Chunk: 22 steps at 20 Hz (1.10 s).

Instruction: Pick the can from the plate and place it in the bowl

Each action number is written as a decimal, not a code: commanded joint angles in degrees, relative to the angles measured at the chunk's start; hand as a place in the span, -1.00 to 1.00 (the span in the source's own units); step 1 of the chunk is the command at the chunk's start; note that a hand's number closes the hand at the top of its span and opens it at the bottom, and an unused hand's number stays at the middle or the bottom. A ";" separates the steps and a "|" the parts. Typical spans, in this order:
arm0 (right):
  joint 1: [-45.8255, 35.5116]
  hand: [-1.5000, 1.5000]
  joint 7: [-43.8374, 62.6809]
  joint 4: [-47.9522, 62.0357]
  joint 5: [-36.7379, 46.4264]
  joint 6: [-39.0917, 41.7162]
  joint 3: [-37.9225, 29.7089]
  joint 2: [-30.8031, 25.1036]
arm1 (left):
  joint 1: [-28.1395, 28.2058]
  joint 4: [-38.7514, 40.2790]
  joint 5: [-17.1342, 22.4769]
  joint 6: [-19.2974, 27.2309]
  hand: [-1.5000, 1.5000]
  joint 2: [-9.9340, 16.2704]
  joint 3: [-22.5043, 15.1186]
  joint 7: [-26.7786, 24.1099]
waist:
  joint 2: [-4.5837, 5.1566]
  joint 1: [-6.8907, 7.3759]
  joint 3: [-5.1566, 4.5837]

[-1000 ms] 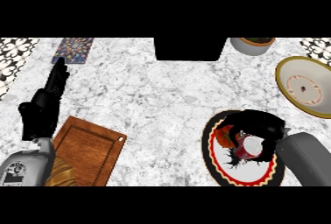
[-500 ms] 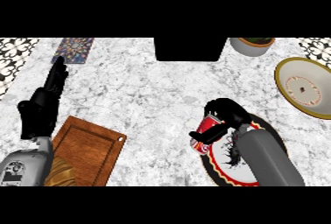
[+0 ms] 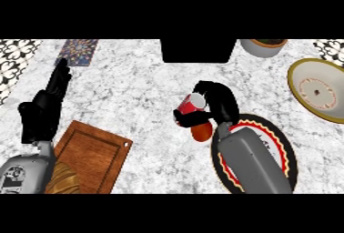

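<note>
One red can (image 3: pixel 191 104) sat in the right robot hand (image 3: pixel 214 105), fingers curled round its side, held tilted above the surface left of the plate (image 3: pixel 285 150), well apart from the bowl (image 3: pixel 318 89). Likely light, rigid, smooth-walled; a mid-body hold suited it. Left robot hand (image 3: pixel 44 109) rested open, holding nothing.

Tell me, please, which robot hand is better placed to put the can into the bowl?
The right robot hand: it already holds the can, lifted off the plate, on the bowl's side. The left robot hand rests open far left.
</note>
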 commanded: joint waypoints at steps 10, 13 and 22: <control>5.01 1.00 17.06 -17.14 12.05 -10.78 -4.20 -4.57 | 2.44 0.67 -0.89 0.48 0.00 -1.44 0.52 -2.30 | 0.28 -0.83 0.06; 2.30 1.00 15.29 -15.11 9.50 -13.54 -9.88 -5.25 | 0.74 -0.80 -1.16 0.05 0.00 -1.69 -0.19 -0.25 | 0.37 -0.53 0.09; -1.24 1.00 -4.91 -0.38 -5.38 -16.66 -27.35 -18.25 | 0.44 -0.36 -2.09 0.28 0.00 -1.40 0.85 -0.49 | 0.70 0.09 0.13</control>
